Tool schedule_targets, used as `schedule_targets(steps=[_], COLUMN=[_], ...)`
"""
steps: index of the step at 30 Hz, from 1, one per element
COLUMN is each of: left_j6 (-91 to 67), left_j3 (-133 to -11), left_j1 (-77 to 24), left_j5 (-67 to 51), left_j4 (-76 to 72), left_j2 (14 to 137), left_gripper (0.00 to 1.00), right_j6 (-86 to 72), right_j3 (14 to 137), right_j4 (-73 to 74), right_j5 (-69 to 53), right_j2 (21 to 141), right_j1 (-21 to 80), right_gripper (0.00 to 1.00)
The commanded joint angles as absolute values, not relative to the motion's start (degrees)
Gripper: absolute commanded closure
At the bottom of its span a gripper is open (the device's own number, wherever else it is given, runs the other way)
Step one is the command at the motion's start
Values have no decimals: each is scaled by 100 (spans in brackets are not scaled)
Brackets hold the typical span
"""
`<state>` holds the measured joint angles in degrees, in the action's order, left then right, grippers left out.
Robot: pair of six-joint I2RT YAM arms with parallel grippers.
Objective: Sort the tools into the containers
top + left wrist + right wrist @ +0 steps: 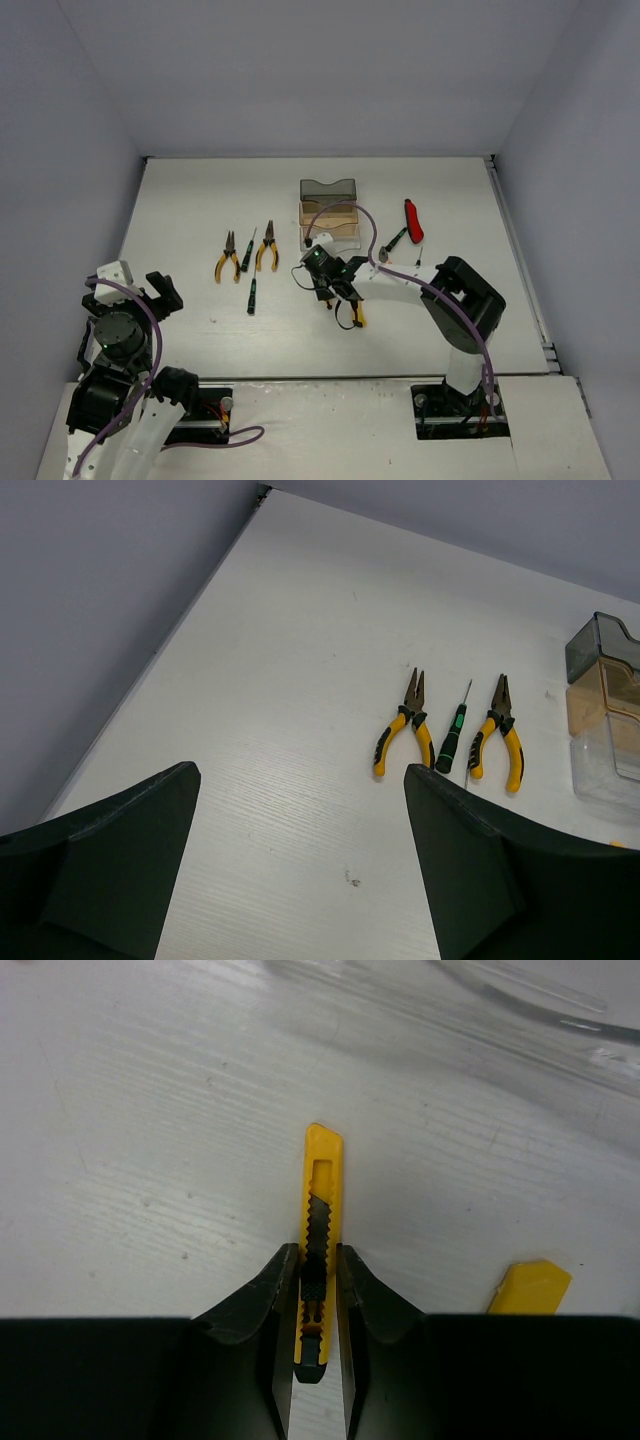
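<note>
Closed narrow on a yellow utility knife [322,1175]: right fingers [255,1305], one on each long side of the handle, over the black slider. Pointing to 12 o'clock in the right wrist view, with the far half of the knife sticking out past the fingertips. Flat on or just off the worktop [150,1110]; cannot tell which. At 4 o'clock of that knife, near but apart, the corner of a second yellow knife [530,1288].

Seen from the top camera, at 12 o'clock of the gripping point, three joined bins in a row: clear bin [340,238] nearest, amber bin [330,212] in the middle, smoky grey bin [329,189] farthest. At 2 o'clock, a red-handled cutter [412,218], with a dark screwdriver [396,240] just beside it. At 9 o'clock, well apart, two yellow-handled pliers [228,258] [266,250] lying side by side, noses to 12 o'clock, with a green-black screwdriver [246,255] between them. Another screwdriver [252,296] at 6 o'clock of that group.

Far off at 8 o'clock, left fingers [110,860] spread wide, holding nothing, above bare worktop, with the pliers and bins ahead at 1 o'clock in the left wrist view.
</note>
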<state>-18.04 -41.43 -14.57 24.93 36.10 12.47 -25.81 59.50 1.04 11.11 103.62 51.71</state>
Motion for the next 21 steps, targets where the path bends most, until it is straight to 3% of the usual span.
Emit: schedule_targets(steps=[1, 6, 11, 14, 17, 21], left_j6=[-1714, -1720, -1707, -1709, -1705, -1705], left_j3=[-4180, -4175, -4166, -4166, -4166, -4145], left_j1=[-1485, -1485, -1485, -1485, -1477, -1485], left_j5=[2509, 2533, 2549, 2565, 2598, 2623], left_j4=[3252, 3252, 3252, 3252, 3257, 3261], left_j2=[1380, 1343, 1301, 1310, 1295, 1262], left_gripper=[19, 19, 19, 19, 19, 19], right_j6=[-2208, -1309, 314, 1474, 2230, 3842], right_j3=[6401, 6997, 7847, 8362, 8775, 9239], right_j4=[62, 53, 53, -265, -352, -348], right_j5=[928, 1393, 2000, 1603, 420, 49], right_j2=[9674, 9102, 9260, 9555, 9882, 10354], right_j1=[5383, 5375, 5183, 4680, 4011, 3725], right_gripper=[100, 100, 100, 100, 100, 100])
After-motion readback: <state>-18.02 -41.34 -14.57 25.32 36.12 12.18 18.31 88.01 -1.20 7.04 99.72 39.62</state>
